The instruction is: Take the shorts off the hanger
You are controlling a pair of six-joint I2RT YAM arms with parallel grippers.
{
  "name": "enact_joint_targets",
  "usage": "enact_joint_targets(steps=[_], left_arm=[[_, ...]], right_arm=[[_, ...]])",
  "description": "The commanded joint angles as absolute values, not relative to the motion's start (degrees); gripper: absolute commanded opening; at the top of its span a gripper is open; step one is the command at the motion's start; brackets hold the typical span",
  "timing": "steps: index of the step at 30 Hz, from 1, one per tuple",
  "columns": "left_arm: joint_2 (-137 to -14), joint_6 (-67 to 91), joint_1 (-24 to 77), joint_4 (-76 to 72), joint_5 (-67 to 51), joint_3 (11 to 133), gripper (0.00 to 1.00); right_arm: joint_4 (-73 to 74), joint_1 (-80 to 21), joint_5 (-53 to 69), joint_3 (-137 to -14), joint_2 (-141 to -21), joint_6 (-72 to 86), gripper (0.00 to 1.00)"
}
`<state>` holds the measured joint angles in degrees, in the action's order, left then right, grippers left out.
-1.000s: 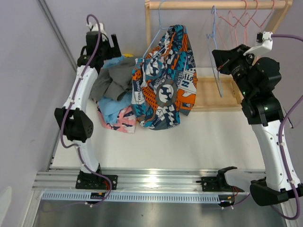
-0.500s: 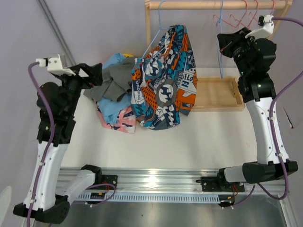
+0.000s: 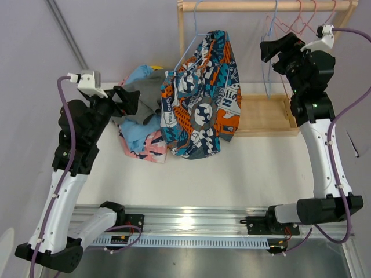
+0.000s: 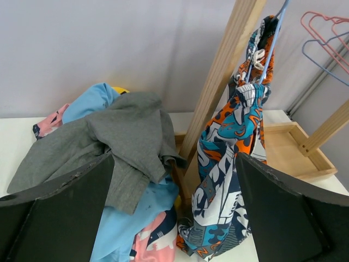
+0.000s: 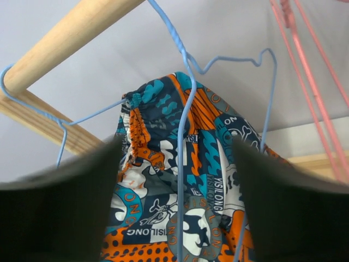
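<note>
Beneath the wooden rail [image 3: 232, 6], printed shorts [image 3: 200, 98] hang lengthwise down, between your left hand [image 3: 130, 101] and higher right hand [image 3: 268, 51]; both gape, seemingly empty.

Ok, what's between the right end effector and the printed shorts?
An empty blue wire hanger hangs between the right end effector and the printed shorts; right wrist view shows it.

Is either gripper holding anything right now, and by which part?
Nothing is held. The left gripper stands open facing the grey fabric shorts; the right gripper is open at the empty blue wire hanger, not clamping it.
</note>
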<state>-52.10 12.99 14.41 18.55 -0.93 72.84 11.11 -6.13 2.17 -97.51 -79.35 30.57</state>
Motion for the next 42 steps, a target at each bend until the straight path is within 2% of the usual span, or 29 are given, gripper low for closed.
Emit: enact_joint_targets(steps=[1, 9, 12, 15, 19, 23, 30, 42], left_arm=[[-51.1, 13.4, 15.3, 17.8, -2.9, 72.7, 0.99], [-49.1, 13.7, 16.2, 17.7, -3.3, 69.6, 0.99], [-48.6, 13.8, 16.3, 17.3, -3.5, 69.1, 0.99], [-48.3, 14.1, 16.4, 16.8, -3.9, 68.2, 0.99], [-47.7, 14.4, 16.6, 16.5, -4.1, 67.9, 0.99], [-47.2, 14.2, 16.6, 17.3, -5.5, 67.8, 0.99], [-45.6, 13.5, 16.6, 18.0, -6.9, 66.0, 0.99], [-41.9, 13.1, 16.6, 17.8, -6.9, 61.7, 0.99]], right_arm=[[7.5, -6.5, 0.1, -96.5, -73.7, 30.4, 0.99], [9.1, -8.6, -5.5, -98.3, -65.2, 28.1, 0.99], [8.3, -11.2, -1.8, -100.4, -65.6, 29.8, 0.99], [8.9, -17.5, 2.3, -105.8, -70.5, 29.7, 0.99], [13.3, -25.7, 1.7, -114.3, -80.3, 25.5, 0.99], [13.7, -28.0, 1.7, -119.3, -89.9, 26.2, 0.99], [13.4, -31.0, 0.8, -123.8, -98.9, 27.5, 0.99], [12.7, -36.6, -2.5, -126.1, -105.8, 27.7, 0.98]])
